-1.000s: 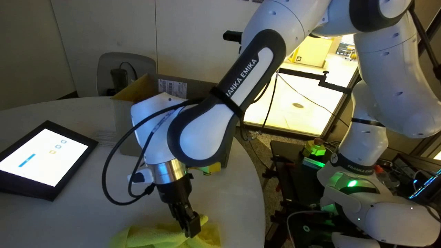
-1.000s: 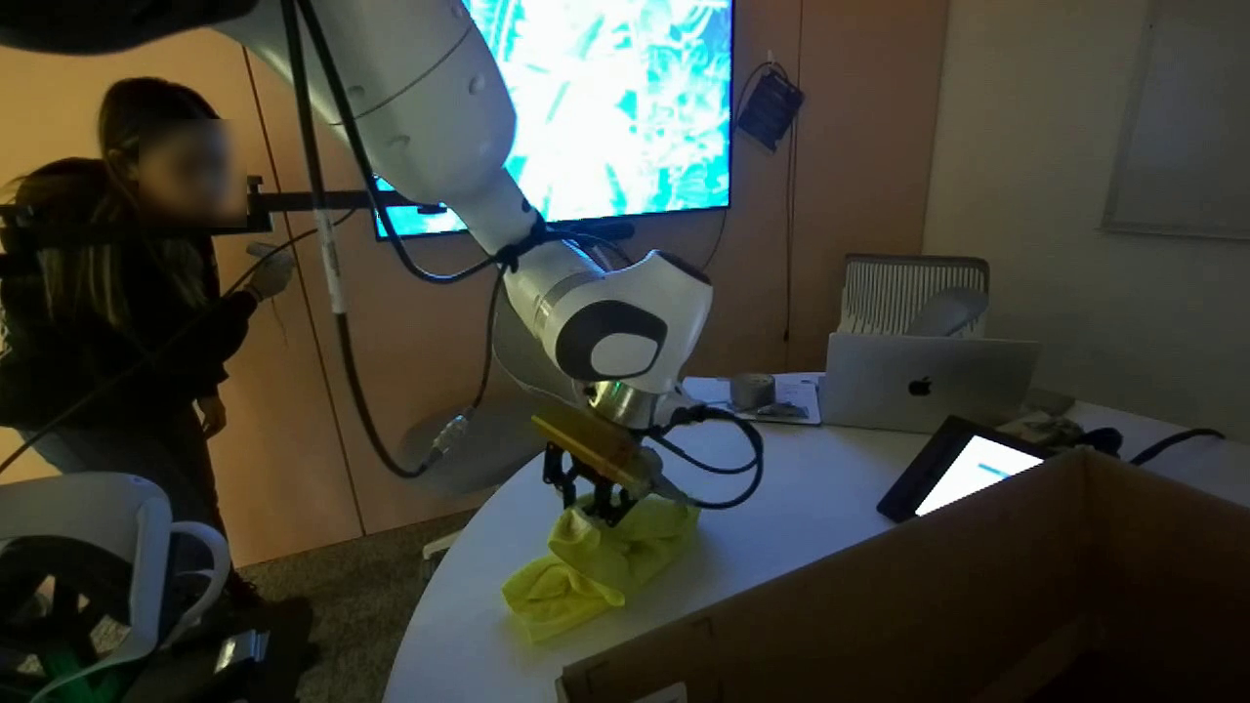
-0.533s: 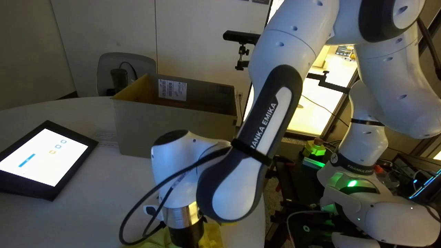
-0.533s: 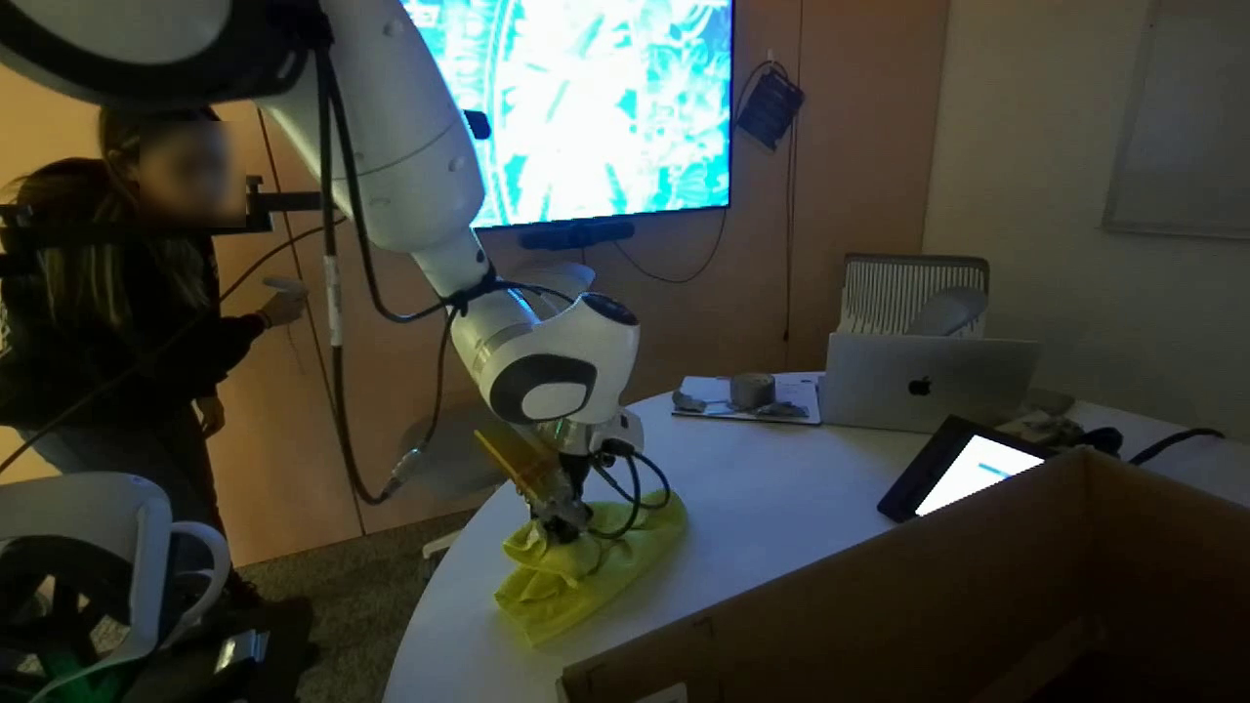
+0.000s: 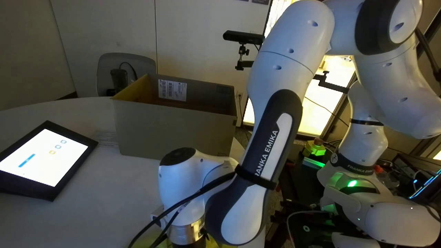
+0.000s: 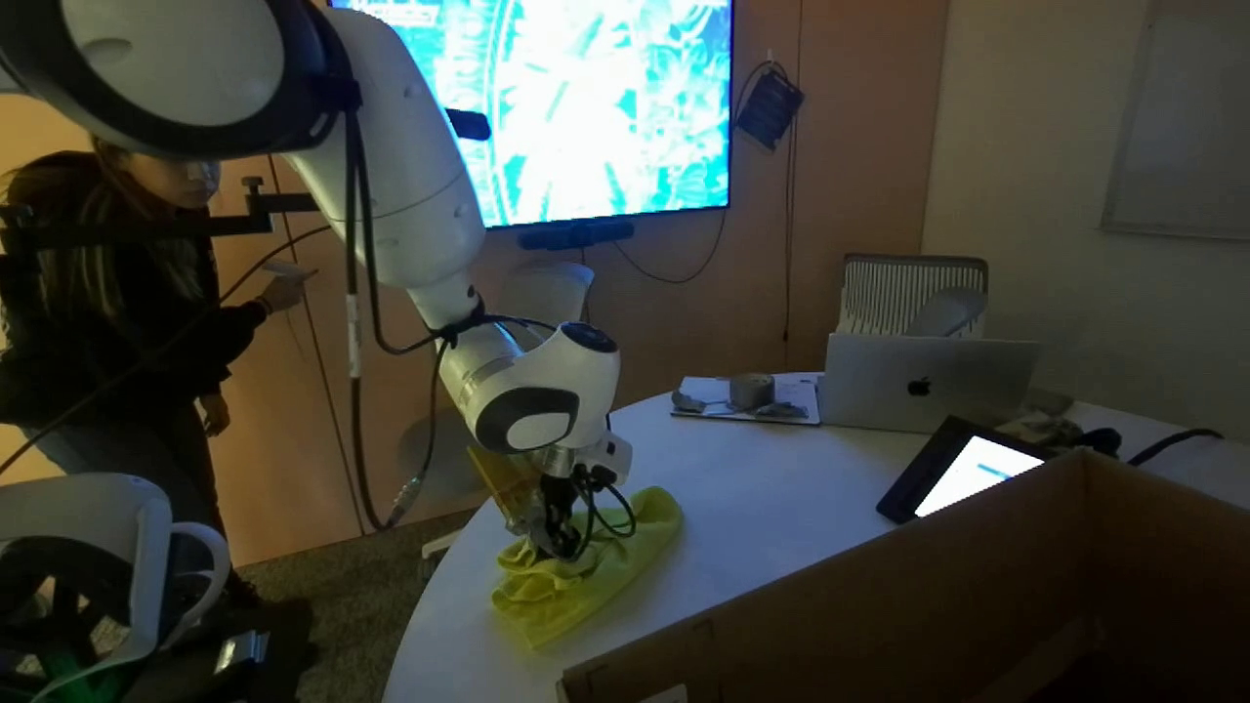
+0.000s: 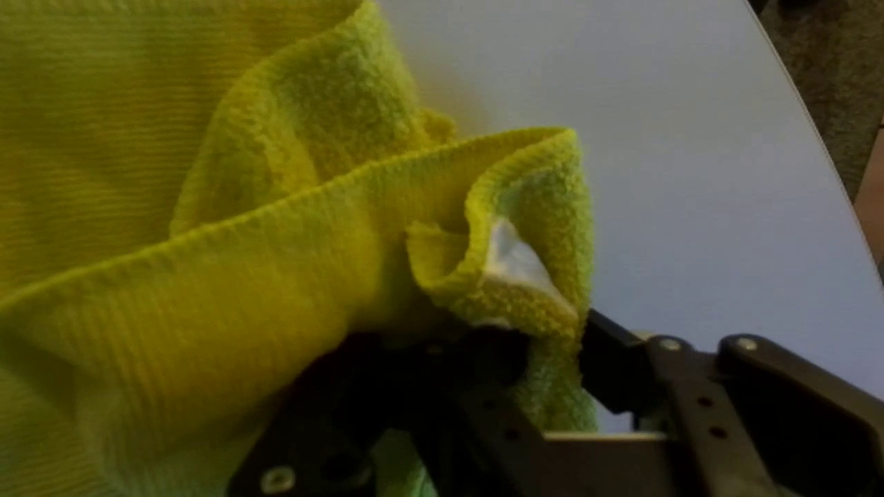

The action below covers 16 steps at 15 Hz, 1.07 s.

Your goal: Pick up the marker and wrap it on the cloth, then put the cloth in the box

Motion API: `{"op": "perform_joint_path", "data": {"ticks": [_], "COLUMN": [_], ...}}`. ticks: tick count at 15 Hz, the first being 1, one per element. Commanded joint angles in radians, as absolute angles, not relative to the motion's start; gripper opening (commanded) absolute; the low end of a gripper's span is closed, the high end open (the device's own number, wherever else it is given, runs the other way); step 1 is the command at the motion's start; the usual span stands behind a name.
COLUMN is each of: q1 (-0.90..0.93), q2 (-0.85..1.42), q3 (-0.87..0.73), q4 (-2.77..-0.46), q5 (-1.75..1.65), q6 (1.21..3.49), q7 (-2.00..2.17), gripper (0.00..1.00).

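We find the cloth point(image 6: 601, 591) crumpled on the table point(image 6: 762, 488), a fold of it pinched between the jaws of the gripper point(image 7: 556, 348). We record the open-topped box point(image 5: 175, 131) upright on the same table, clear of the cloth, near the tablet point(image 5: 51, 155).

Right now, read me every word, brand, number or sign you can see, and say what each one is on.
"RANKA EMIKA": robot's forearm; first letter hidden.
"FRANKA EMIKA": robot's lower dark collar.
Apple logo: silver laptop.
Too small or blurred to read: white label inside the box; faint lined patch beside it; tablet screen; lettering on the wall screen.
White patch on the cloth: no print readable.
No numbers readable.
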<state>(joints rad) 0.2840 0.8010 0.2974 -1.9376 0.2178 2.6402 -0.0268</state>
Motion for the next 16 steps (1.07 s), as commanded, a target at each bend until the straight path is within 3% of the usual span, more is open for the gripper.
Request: {"op": "perform_joint_path", "data": {"ticks": [1, 8, 16], "q1": [0.273, 0.227, 0.229], "q2": [0.778, 0.646, 0.631], "q3": [0.302, 0.339, 0.327], "q4": [-1.936, -1.979, -2.005], "q5": [0.206, 0.22, 0.181], "q6": [2.625, 2.615, 2.691], "q7": [0.0, -0.035, -0.119], "gripper": [0.46, 1.0, 1.0]}}
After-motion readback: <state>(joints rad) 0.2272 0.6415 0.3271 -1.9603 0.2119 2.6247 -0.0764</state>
